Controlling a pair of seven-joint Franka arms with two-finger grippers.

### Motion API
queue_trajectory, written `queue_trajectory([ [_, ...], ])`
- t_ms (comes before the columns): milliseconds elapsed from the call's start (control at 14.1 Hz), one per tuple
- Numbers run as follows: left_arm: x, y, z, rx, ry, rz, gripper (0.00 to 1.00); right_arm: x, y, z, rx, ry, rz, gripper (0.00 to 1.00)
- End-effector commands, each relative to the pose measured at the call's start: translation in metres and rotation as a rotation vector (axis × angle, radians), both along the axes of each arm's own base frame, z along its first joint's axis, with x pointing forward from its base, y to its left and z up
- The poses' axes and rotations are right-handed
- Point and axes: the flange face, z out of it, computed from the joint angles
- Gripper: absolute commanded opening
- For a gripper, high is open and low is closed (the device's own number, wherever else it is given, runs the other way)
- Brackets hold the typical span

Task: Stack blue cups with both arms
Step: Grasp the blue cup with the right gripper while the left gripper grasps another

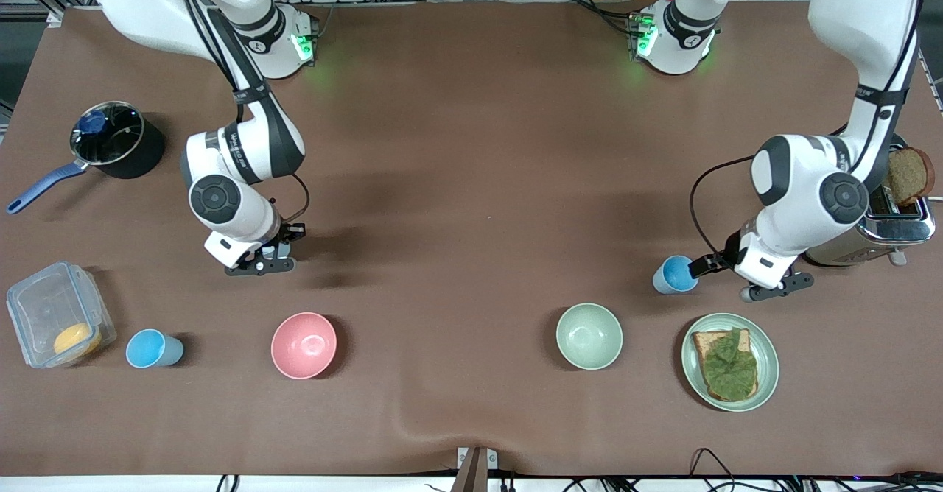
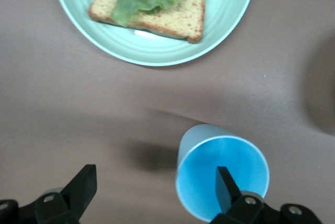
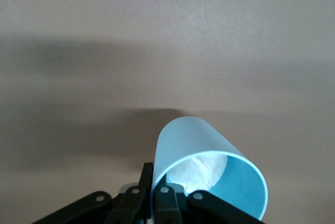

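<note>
A sky blue cup stands upright on the table beside the green plate. My left gripper is open at it. In the left wrist view one fingertip is inside the cup and the other is outside, so the jaws straddle its wall around my left gripper. My right gripper is over bare table. In the right wrist view my right gripper is shut on the wall of a pale blue cup with a whitish inside, tilted; the hand hides it in the front view. Another blue cup stands beside the clear container.
A clear container with an orange item and a black pot with a blue handle are toward the right arm's end. A pink bowl and a pale green bowl stand near the front. A green plate with toast and lettuce and a toaster are toward the left arm's end.
</note>
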Motion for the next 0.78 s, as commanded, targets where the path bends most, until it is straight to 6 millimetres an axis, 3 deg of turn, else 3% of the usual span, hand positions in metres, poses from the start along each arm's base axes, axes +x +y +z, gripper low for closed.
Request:
queue_trajectory([
  [0,0.012,-0.018,-0.017,-0.017,0.013,0.021,1.00,0.010,0.024,0.028,-0.021,0.020,0.003,0.00],
  [142,0.013,-0.021,-0.021,-0.014,0.016,0.019,1.00,0.007,0.065,0.047,0.030,0.029,0.012,0.00],
  [356,0.020,-0.023,-0.027,-0.017,0.017,0.018,1.00,0.003,0.119,0.066,0.154,0.040,-0.144,0.00],
  [498,0.022,-0.024,-0.030,-0.018,0.018,0.019,1.00,-0.010,0.180,0.065,0.170,0.043,-0.242,0.00],
  [640,0.021,-0.024,-0.036,-0.019,0.029,0.036,0.65,-0.022,0.251,0.057,0.156,0.022,-0.330,0.00],
  [711,0.021,-0.024,-0.037,-0.019,0.031,0.037,0.42,-0.031,0.283,0.048,0.144,0.015,-0.359,0.00],
])
